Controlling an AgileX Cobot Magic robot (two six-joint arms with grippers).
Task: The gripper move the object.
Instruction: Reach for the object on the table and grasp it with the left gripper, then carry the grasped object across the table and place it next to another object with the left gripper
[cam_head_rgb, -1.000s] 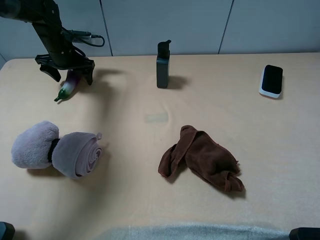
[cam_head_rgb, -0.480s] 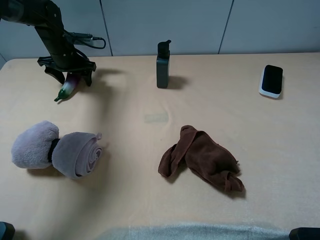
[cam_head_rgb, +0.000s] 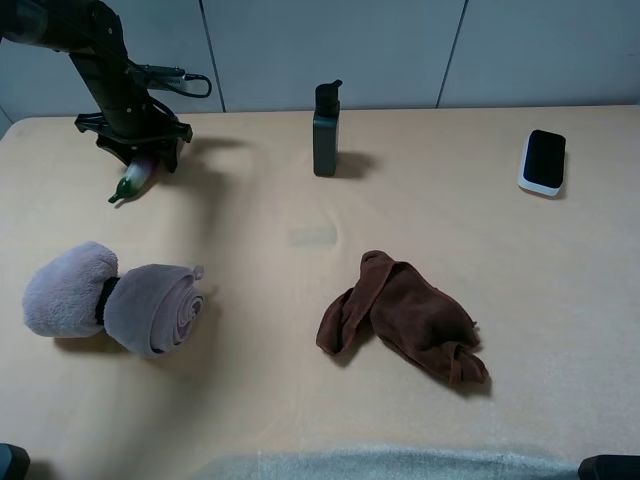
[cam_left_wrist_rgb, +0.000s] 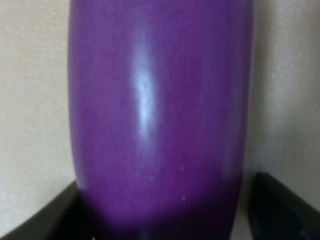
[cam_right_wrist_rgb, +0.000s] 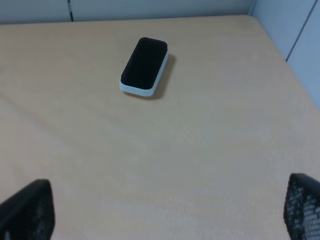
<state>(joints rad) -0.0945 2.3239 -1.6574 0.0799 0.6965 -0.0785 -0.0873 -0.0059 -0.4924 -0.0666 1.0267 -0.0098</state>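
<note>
Far left of the worktop (cam_head_rgb: 300, 400): left tool (cam_head_rgb: 138, 152) straddles the eggplant (cam_head_rgb: 134, 175), fingers narrow on both sides, contact unclear. Squeeze mid-body, lift straight. Left edge close; open room right, before the bottle (cam_head_rgb: 326, 130). Right tool (cam_right_wrist_rgb: 165, 210) wide, holding nothing, high above the worktop.

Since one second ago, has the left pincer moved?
Yes. The left pincer closed in around the purple eggplant.

A black and white box (cam_right_wrist_rgb: 144, 66) lies flat on the tan desk (cam_right_wrist_rgb: 200, 150). Two dark fingers (cam_right_wrist_rgb: 27, 210) of the gripper (cam_right_wrist_rgb: 165, 212) sit far apart, with nothing between them.
</note>
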